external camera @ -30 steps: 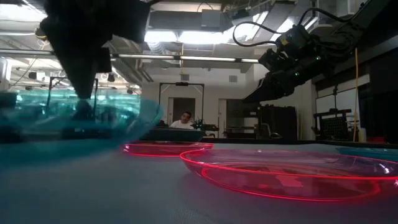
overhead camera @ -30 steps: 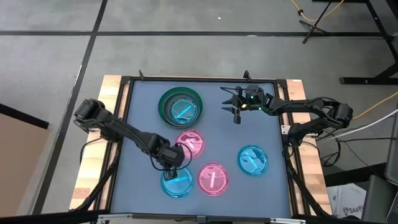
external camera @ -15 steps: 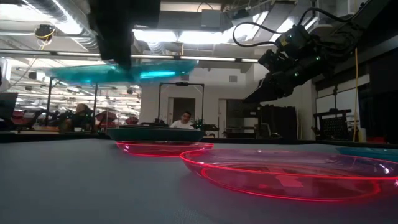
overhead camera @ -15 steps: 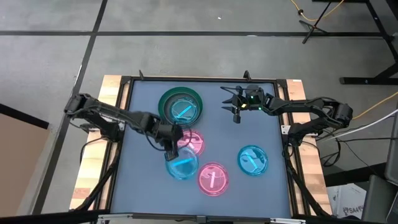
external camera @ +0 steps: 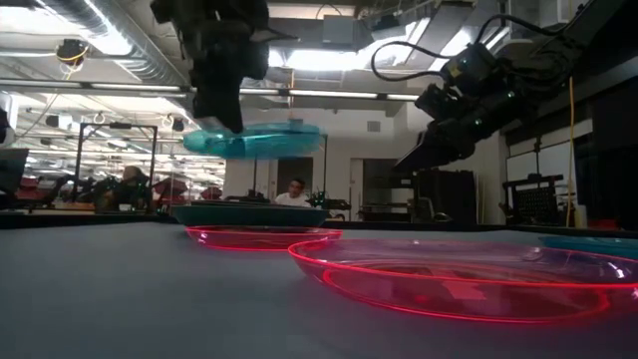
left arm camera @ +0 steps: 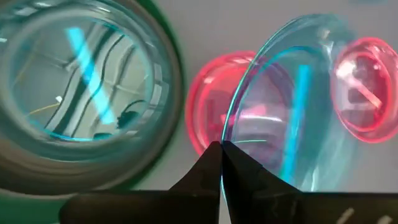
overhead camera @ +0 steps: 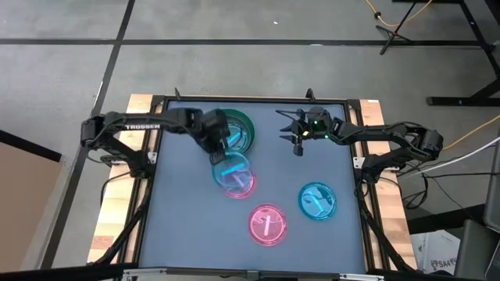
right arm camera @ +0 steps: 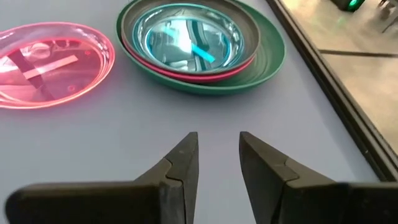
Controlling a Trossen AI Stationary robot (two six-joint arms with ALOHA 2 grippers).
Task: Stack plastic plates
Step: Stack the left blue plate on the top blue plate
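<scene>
The left pincer (overhead camera: pixel 221 153), closed on the rim of a cyan plate (overhead camera: pixel 232 168), has lifted it off the desk (overhead camera: pixel 328 156) and carried it toward the green stack (overhead camera: pixel 244 127). The right pincer (overhead camera: pixel 296 143) waits open, empty.

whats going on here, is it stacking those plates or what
Yes, it is stacking plates. The left gripper has a translucent cyan plate pinched by its rim, held in the air above a pink plate and close to the green stack. The right gripper waits open at the table's far side. Two pink plates and one cyan plate lie loose.
</scene>
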